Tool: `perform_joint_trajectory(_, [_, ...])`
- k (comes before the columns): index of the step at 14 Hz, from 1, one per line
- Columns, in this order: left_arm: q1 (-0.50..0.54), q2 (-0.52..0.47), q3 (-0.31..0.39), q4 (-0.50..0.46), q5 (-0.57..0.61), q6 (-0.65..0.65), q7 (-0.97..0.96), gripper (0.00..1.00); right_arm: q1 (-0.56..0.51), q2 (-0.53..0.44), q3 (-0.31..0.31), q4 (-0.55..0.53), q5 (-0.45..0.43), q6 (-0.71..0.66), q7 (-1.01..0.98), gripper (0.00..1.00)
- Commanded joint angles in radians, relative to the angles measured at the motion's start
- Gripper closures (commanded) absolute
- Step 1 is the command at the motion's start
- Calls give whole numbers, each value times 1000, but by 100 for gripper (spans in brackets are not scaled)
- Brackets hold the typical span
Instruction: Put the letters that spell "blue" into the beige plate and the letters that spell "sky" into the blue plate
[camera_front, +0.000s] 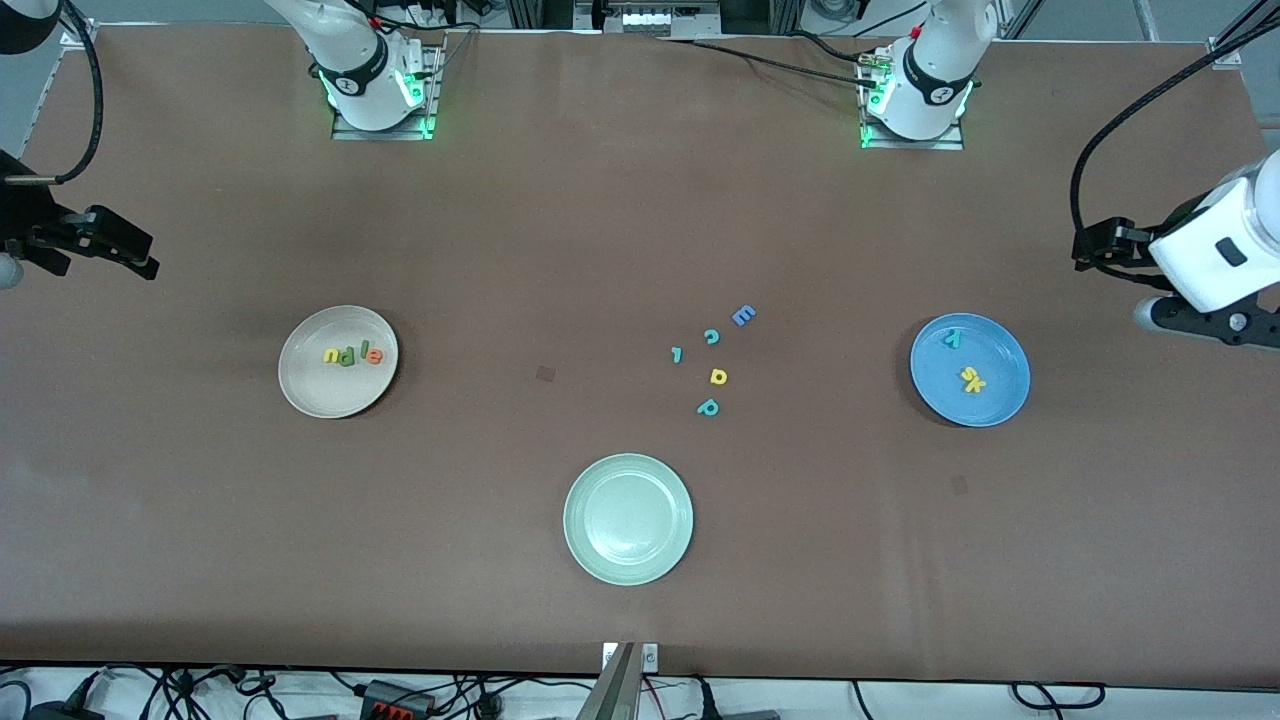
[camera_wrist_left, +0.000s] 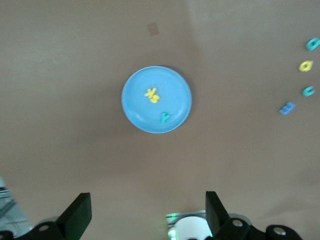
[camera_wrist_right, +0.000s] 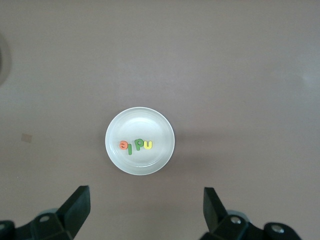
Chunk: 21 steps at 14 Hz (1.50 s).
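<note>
The beige plate (camera_front: 320, 385) (camera_wrist_right: 140, 125) lies toward the right arm's end of the table. In it sit the yellow u (camera_wrist_right: 148, 145), green b (camera_wrist_right: 138, 144), green l (camera_wrist_right: 129, 148) and orange e (camera_wrist_right: 123, 145) in a row. The blue plate (camera_front: 1000, 390) (camera_wrist_left: 140, 85) lies toward the left arm's end. It holds the yellow s and k (camera_wrist_left: 152, 94) touching each other and the teal y (camera_wrist_left: 164, 117) apart from them. My right gripper (camera_front: 135, 255) (camera_wrist_right: 145, 190) hangs open and empty high above the table beside the beige plate. My left gripper (camera_front: 1095, 245) (camera_wrist_left: 147, 196) hangs open and empty high beside the blue plate.
A pale green plate (camera_front: 628, 470) sits nearest the front camera, mid-table. Several loose letters lie between it and the robots' bases: a blue m (camera_front: 743, 315), teal c (camera_front: 711, 336), teal l (camera_front: 677, 354), a yellow letter (camera_front: 718, 376) and teal p (camera_front: 708, 407).
</note>
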<state>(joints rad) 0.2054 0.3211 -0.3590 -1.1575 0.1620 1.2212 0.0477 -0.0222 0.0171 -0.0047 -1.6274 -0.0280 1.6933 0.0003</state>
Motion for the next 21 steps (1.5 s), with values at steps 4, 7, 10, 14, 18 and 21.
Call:
perform_joint_trajectory(4, [-222, -293, 360, -468, -136, 390, 11, 0, 25, 3, -24, 7, -16, -3, -8, 0])
perform_joint_trajectory(7, [-230, -358, 370, -553, -168, 463, -21, 0, 25, 3, -24, 7, -16, 0, -8, 0])
perform_joint_trajectory(10, [-241, -386, 370, -591, -162, 525, -55, 0, 12, 3, -23, 7, -15, -1, -8, 0])
perform_joint_trajectory(14, [-241, -378, 339, -582, -162, 491, -52, 0, -1, 1, -15, 7, -13, -1, -8, 0])
perform_joint_trajectory(18, [-239, -373, 322, -561, -160, 483, -54, 0, -18, 1, 1, 7, -10, -3, -8, 0])
perform_joint_trajectory(21, [-239, -373, 321, -557, -160, 472, -54, 0, -21, 3, 9, 7, -10, 0, -9, 0])
